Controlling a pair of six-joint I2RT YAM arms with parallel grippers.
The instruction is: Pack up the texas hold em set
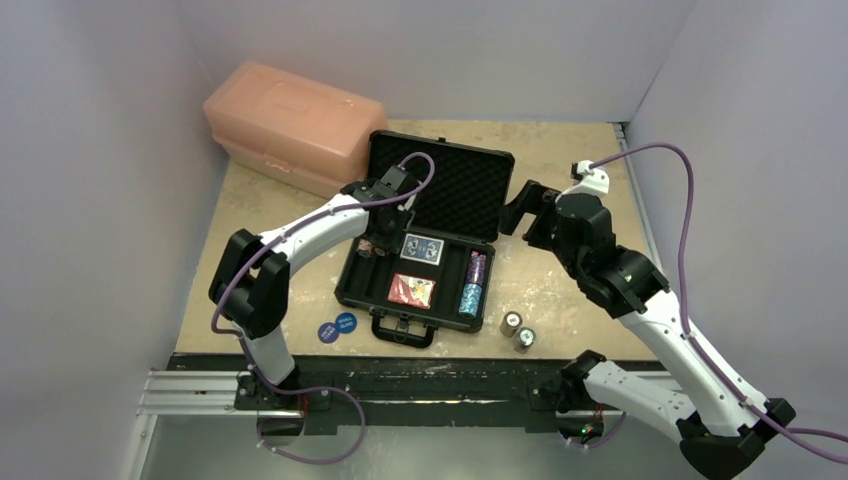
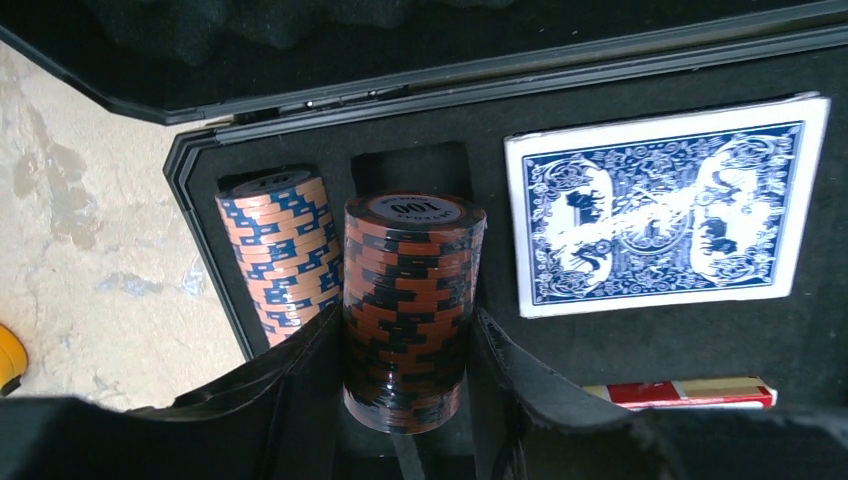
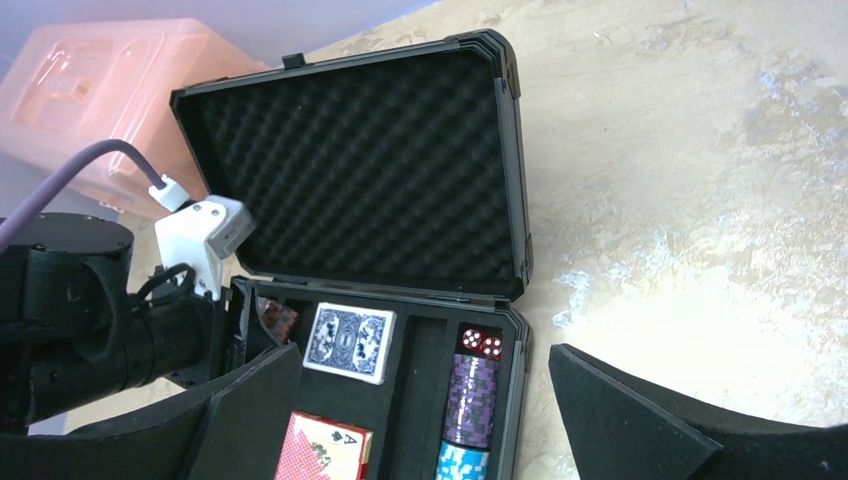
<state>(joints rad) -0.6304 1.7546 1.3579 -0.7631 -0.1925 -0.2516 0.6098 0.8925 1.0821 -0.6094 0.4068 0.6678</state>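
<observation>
The black briefcase (image 1: pixel 352 292) lies open with its foam lid (image 1: pixel 440 190) raised. Inside are a blue card deck (image 2: pixel 665 215), a red deck (image 1: pixel 411 290), purple chips (image 1: pixel 476 267), cyan chips (image 1: pixel 470 299) and red dice (image 3: pixel 480 343). My left gripper (image 2: pixel 405 390) is shut on an orange-and-black chip stack (image 2: pixel 412 290) at the case's left slots, beside an orange-and-blue stack (image 2: pixel 282 250). My right gripper (image 3: pixel 425 360) hangs open and empty to the right of the lid. Two small chip stacks (image 1: pixel 517 330) and two blue discs (image 1: pixel 337 326) lie on the table.
A pink plastic box (image 1: pixel 295 125) stands at the back left, close behind the case lid. A bit of a yellow tape measure (image 2: pixel 8 355) shows left of the case. White walls enclose the table on three sides.
</observation>
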